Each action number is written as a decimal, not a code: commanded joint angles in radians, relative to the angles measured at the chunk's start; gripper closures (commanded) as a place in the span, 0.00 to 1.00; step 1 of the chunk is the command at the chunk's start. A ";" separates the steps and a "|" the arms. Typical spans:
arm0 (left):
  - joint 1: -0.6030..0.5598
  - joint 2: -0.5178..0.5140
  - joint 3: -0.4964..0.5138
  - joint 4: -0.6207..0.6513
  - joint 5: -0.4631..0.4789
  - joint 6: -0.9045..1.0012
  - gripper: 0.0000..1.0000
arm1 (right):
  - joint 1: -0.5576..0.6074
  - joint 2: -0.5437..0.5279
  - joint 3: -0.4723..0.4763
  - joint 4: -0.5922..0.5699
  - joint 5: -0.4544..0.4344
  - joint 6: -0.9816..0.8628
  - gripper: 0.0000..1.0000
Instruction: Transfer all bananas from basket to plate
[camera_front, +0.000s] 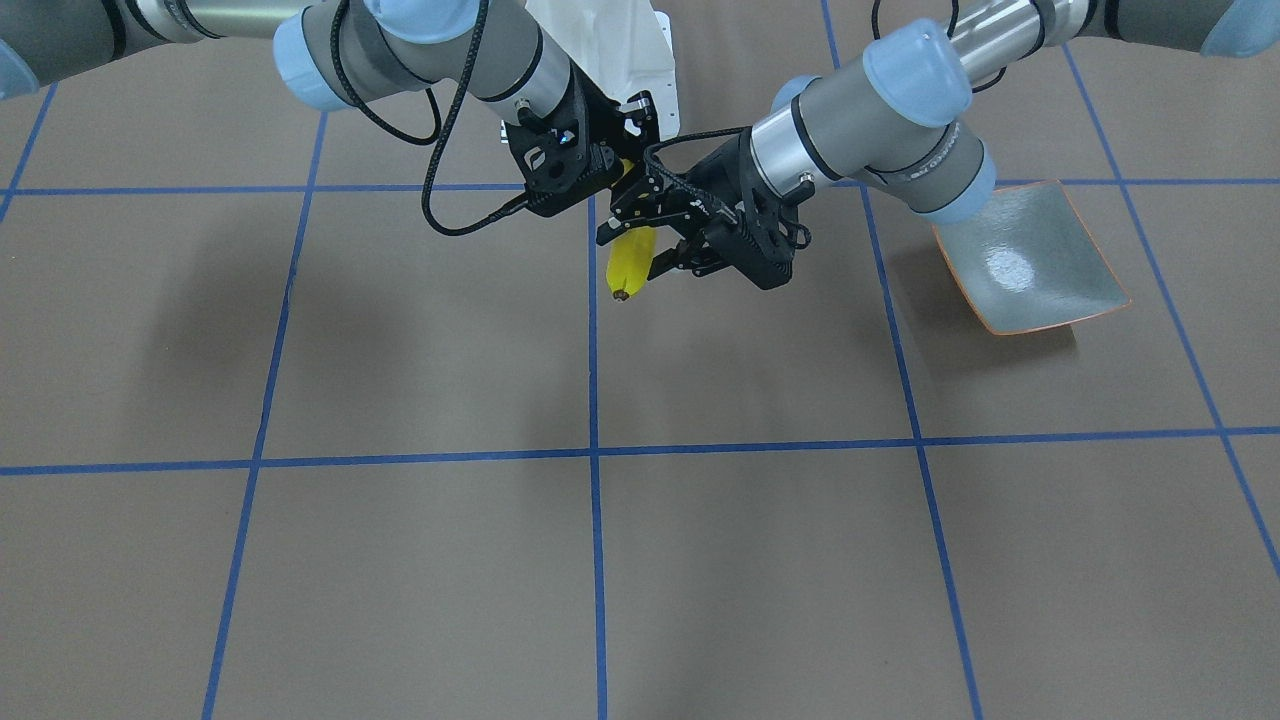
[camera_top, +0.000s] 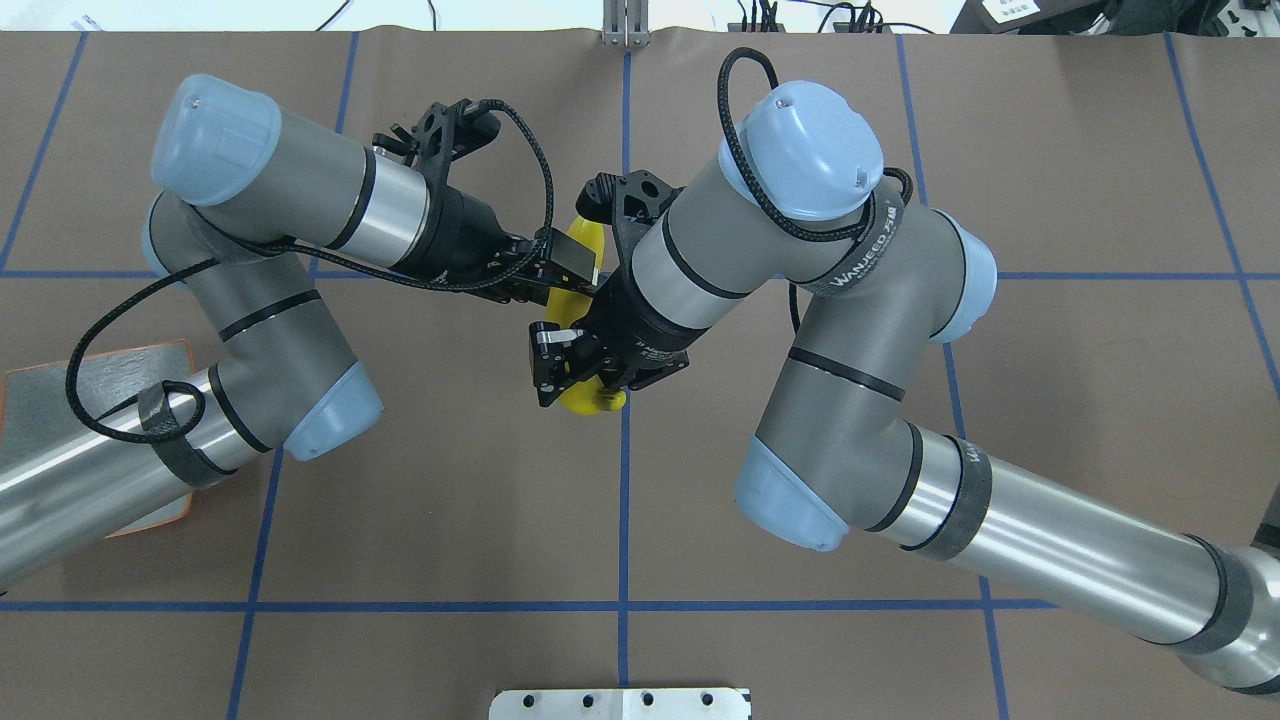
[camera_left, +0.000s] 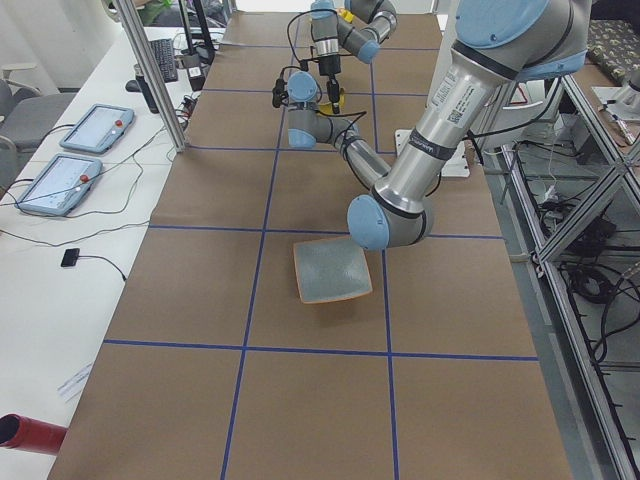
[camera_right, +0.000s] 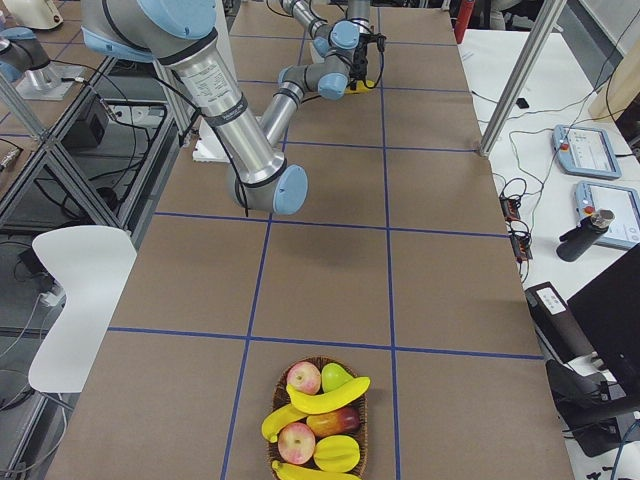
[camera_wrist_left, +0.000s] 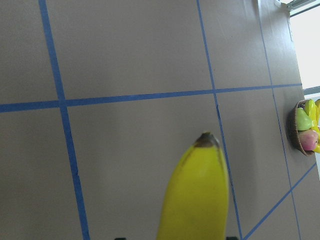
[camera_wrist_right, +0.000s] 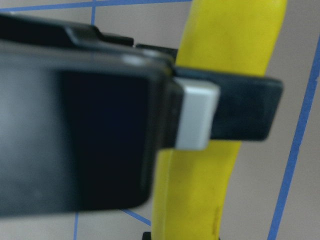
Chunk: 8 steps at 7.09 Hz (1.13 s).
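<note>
— Pincer entries, front view?
— Item 1: my right pincer (camera_front: 615, 170), by all appearance closed on the upper end of a banana (camera_front: 630, 265) hanging above the table (camera_front: 400, 560). Item 2: my left pincer (camera_front: 645, 237), fingers astride the same banana's middle. Clamped or not, I cannot tell. Item 3: plate (camera_front: 1030, 260), bare, well apart on my left.
— Overhead?
— Both wrists crowd one spot mid-table. Hazard: the pincers knock together and jolt the fruit.
— Side views?
— Left end: plate just beside my left elbow. Right end: basket (camera_right: 366, 440) far down the table, holding more bananas (camera_right: 325, 398), apples (camera_right: 303, 378) and a pear (camera_right: 336, 376).
— Wrist cameras?
— Left: the dark tip juts ahead over bare table. Right: one left finger (camera_wrist_right: 245, 117) lies across the yellow skin. Hazard: if my right lets go before my left truly clamps, the banana drops short of the plate. The smooth, curved peel may also swivel in a two-finger hold.
</note>
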 joint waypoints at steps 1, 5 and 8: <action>0.002 0.000 -0.007 0.000 -0.002 -0.003 0.50 | 0.000 -0.001 0.000 0.000 0.000 0.000 1.00; 0.007 0.005 -0.016 0.000 -0.004 -0.088 1.00 | 0.000 0.000 -0.017 0.002 -0.003 0.005 0.01; 0.008 0.005 -0.012 0.002 -0.004 -0.087 1.00 | 0.003 0.002 -0.015 0.058 -0.003 0.077 0.00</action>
